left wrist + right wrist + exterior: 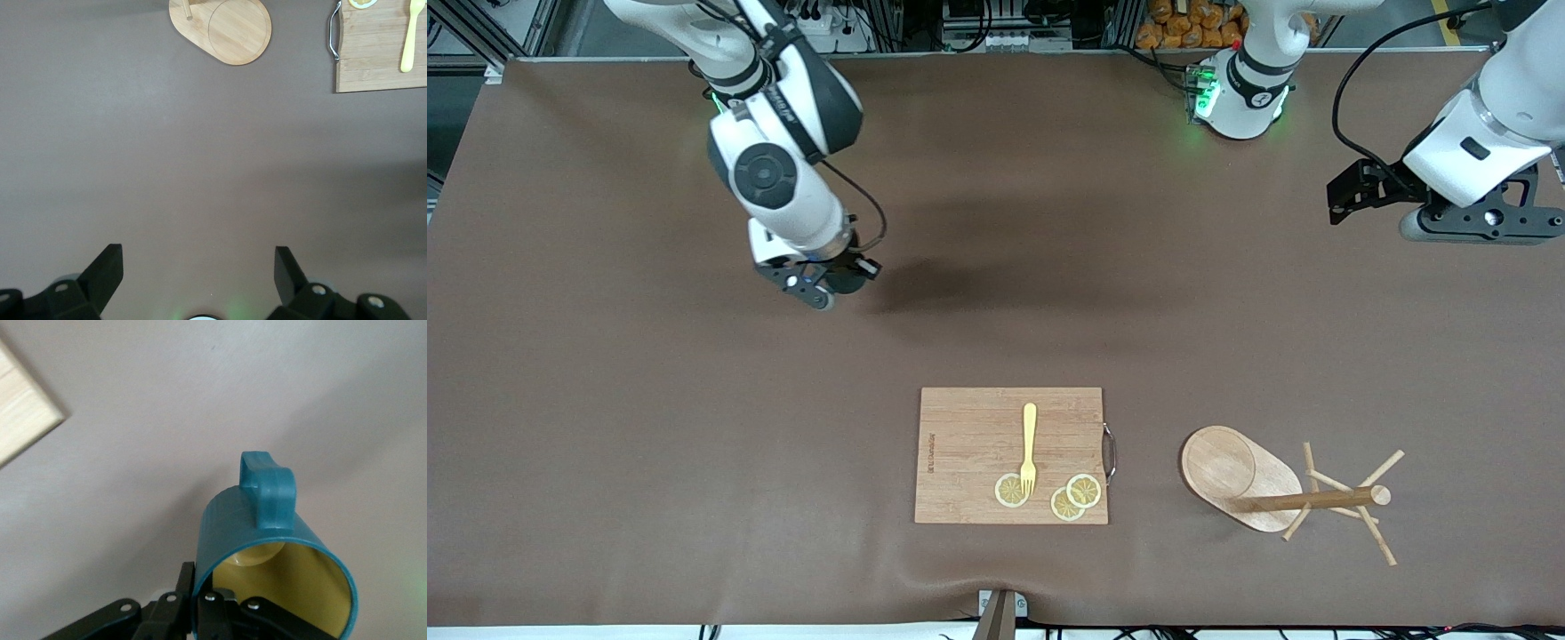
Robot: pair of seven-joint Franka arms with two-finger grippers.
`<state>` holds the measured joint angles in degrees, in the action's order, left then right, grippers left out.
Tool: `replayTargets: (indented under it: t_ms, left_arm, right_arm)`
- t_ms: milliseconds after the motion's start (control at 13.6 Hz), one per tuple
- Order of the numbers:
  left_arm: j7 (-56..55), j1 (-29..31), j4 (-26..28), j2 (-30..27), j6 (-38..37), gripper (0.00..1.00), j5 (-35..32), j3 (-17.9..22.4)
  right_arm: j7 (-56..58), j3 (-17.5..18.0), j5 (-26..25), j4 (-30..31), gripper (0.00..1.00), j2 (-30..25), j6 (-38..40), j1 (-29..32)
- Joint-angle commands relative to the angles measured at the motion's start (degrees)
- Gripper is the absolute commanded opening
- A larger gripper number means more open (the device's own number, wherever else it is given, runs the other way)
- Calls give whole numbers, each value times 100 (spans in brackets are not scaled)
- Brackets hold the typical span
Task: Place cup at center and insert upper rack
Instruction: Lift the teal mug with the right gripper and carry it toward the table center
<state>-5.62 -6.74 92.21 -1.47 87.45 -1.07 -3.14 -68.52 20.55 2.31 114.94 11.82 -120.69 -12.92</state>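
The right claw [823, 283] hung over the bare brown table [605, 400], toward the right arm's end. It was pinched on the rim of the cup [277, 567], one finger inside the yellowish wall and one outside. The cup hung about upright in the grip, its handle standing off the teal wall and its mouth facing the wrist camera.

The left claw [199, 273] waited with its fingers spread wide over the table at the left arm's end, holding nothing.

The upper rack [1280, 489] stood upright on the table. Its oval base sat flat, and its pole and pegs stood above it. It stood beside the cutting board [960, 453], which carried a yellow fork [1029, 444] and lemon slices [1063, 496].

The step in hand looked like carrying the cup to the middle of the table. To do it well, the wrist would need to keep the cup's bottom facing down, then lower until the base sat flat before letting go. The spot should be farther from the front camera than the board, leaving room for the rack.
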Motion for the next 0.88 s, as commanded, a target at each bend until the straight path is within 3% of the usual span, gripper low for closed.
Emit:
replayTargets:
  t_ms: [0,440,513,806]
  left_arm:
    - [34,41,-19,15,-70,100,37,-20]
    - [34,67,-19,41,-62,100,28,-11]
    - [34,67,-10,41,-62,100,28,-11]
    - [25,67,-1,41,-62,100,28,-11]
  right_arm:
    - [-1168,-33,76,-717,0,644,-112,-525]
    - [-3541,-60,-238,-2062,0,1927,-420,-1423]
    - [-3937,-60,-501,-2150,0,2060,-499,-1493]
    - [-5160,-68,-601,-2554,0,2622,-1097,-1766]
